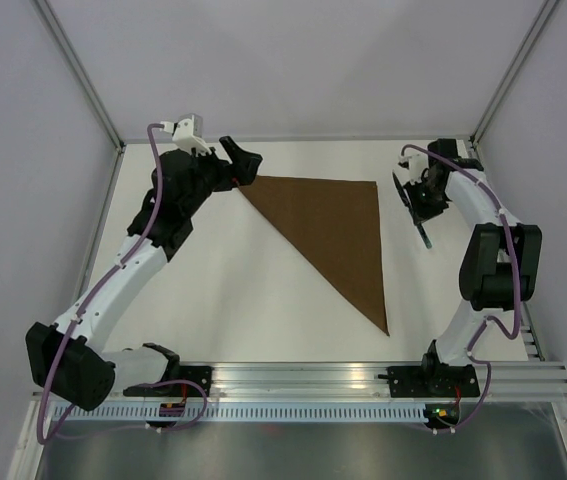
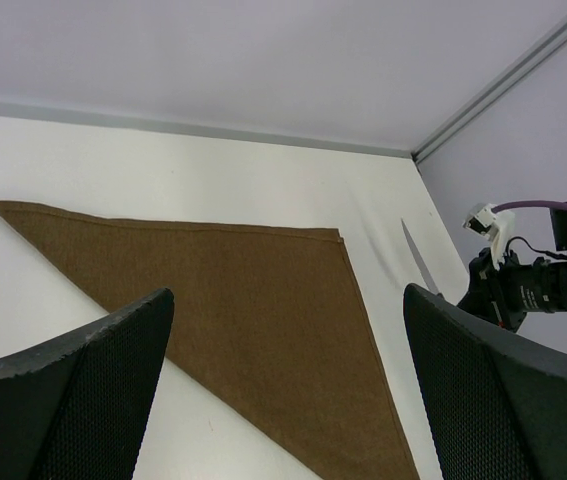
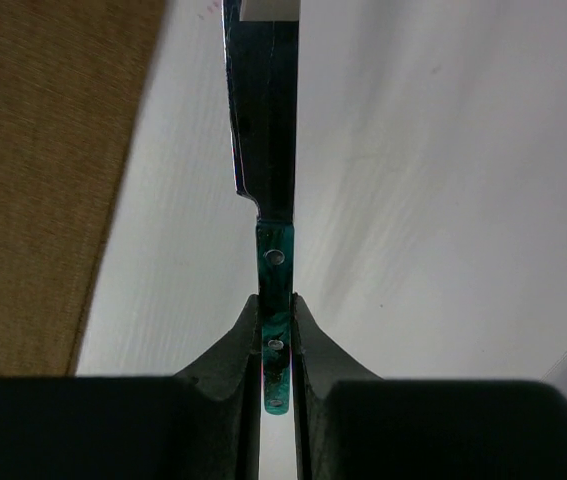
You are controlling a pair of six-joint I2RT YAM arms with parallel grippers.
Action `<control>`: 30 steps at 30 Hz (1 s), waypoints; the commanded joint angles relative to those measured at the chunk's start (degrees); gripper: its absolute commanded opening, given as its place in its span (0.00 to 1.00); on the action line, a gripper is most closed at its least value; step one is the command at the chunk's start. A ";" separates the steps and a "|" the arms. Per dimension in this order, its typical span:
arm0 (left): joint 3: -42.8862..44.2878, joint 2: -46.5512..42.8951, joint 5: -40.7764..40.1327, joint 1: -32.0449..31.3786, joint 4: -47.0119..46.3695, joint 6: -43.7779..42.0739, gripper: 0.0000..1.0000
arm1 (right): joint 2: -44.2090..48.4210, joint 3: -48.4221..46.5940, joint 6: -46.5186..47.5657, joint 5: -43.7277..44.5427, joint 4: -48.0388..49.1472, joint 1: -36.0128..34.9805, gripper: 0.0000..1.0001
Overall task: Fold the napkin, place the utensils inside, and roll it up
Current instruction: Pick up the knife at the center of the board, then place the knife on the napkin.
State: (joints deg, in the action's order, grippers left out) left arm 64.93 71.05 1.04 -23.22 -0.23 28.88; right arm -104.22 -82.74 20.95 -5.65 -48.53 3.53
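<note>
The brown napkin (image 1: 338, 225) lies flat on the white table, folded into a triangle with its long edge running from far left to near right. It also shows in the left wrist view (image 2: 233, 290) and the right wrist view (image 3: 33, 180). My left gripper (image 1: 243, 165) is open and empty, high above the table. My right gripper (image 1: 418, 200) is shut on the teal-green handle of the knife (image 3: 276, 300), to the right of the napkin's right edge. The silver blade (image 1: 424, 232) sticks out past the fingers and also shows in the left wrist view (image 2: 418, 258).
Grey walls and metal frame posts (image 1: 78, 70) close in the table at the back and sides. A slotted aluminium rail (image 1: 303, 385) with both arm bases runs along the near edge. White table (image 1: 223, 290) lies left of the napkin.
</note>
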 commanded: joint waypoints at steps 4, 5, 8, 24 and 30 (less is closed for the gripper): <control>4.77 -2.66 -2.44 0.37 4.27 -1.02 1.00 | -2.20 -9.45 -4.42 -0.41 -3.23 -11.16 0.01; 4.86 -2.93 -2.53 0.37 4.62 -1.02 1.00 | -2.99 -11.63 -5.64 -0.50 -3.50 -13.70 0.00; 5.12 -3.98 -3.15 0.37 5.85 -1.11 1.00 | -6.68 -15.94 -8.02 -1.47 -4.29 -18.71 0.00; 3.10 -7.59 -6.22 0.37 9.99 -1.73 1.00 | -21.19 -25.98 -11.19 -2.08 -4.02 -33.50 0.00; 2.75 -7.33 -6.05 0.37 9.99 -1.38 1.00 | -21.99 -25.98 -13.04 -2.61 -4.46 -35.17 0.01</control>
State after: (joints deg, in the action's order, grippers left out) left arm 67.66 64.53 -4.45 -23.20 9.34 28.86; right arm -125.86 -106.41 10.83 -8.80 -51.72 -31.09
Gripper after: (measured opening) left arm 0.994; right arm 0.160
